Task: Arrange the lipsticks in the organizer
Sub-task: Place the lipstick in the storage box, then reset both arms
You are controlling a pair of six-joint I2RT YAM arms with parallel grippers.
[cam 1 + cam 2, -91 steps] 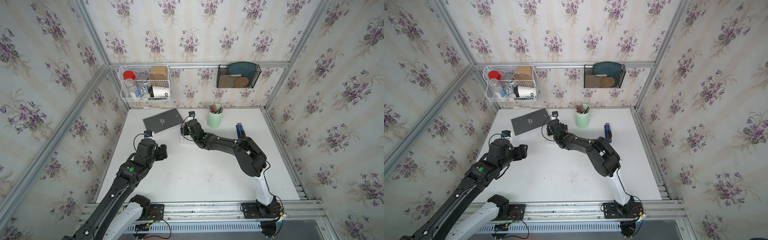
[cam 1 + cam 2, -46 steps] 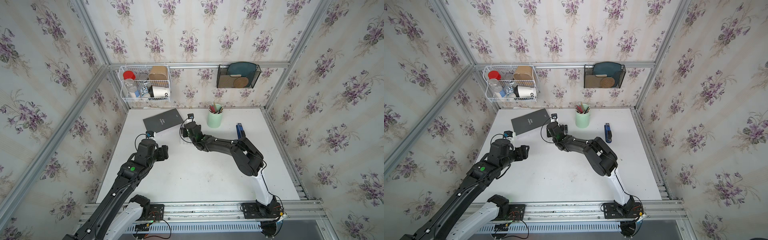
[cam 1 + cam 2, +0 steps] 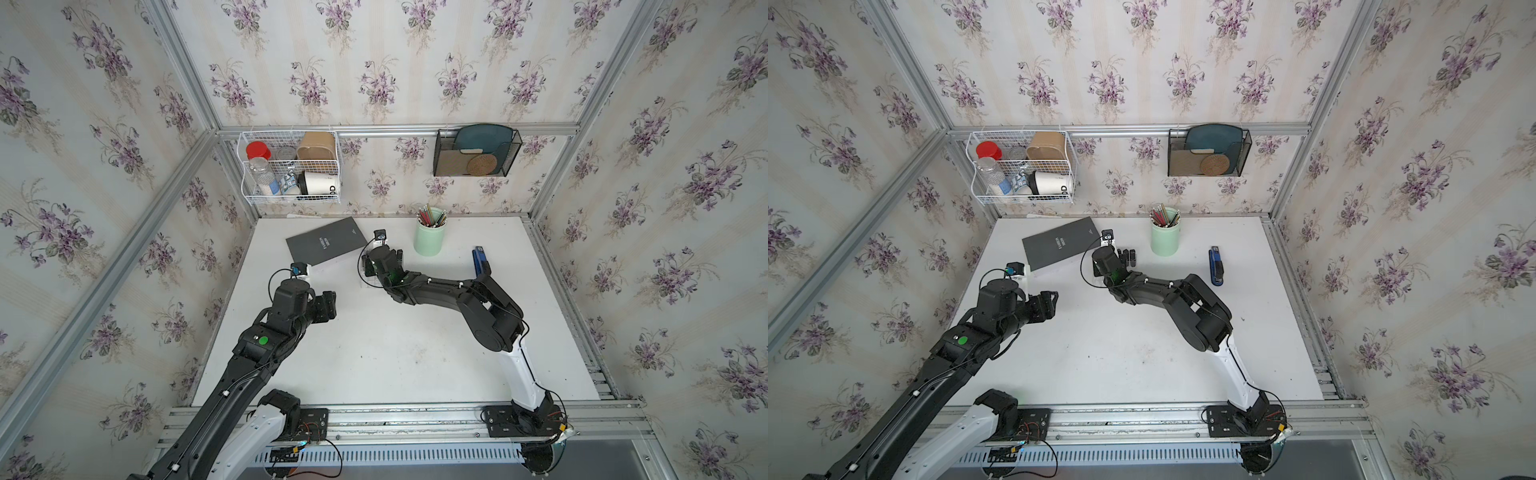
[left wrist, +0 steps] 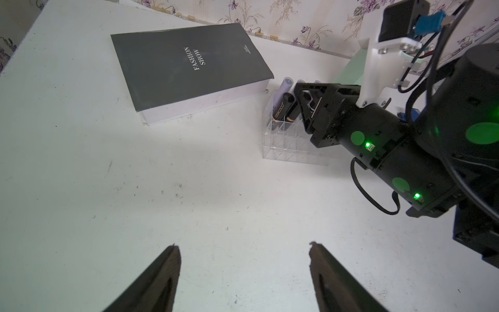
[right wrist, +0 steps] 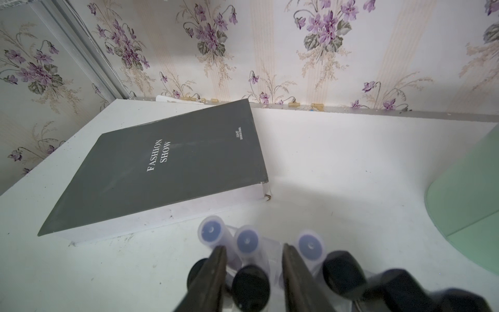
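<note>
The left claw (image 4: 243, 245) hovers over bare tabletop (image 4: 108, 189), its fingers spread wide with nothing between them. The right claw (image 4: 310, 105) reaches among the lipsticks (image 4: 280, 110) leaning in the clear organizer (image 4: 286, 151). The organizer sits just beside a corner of the grey book (image 4: 186, 67), which lies near the tabletop's wall-side edge.

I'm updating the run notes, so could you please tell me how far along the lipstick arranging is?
Done: three lilac lipsticks and five black lipsticks stand in the clear organizer. In hand: nothing; the right claw is open astride one black lipstick, and the left claw is open over the table. Left: no loose tube shows in the top views, so probably only withdrawing.
</note>
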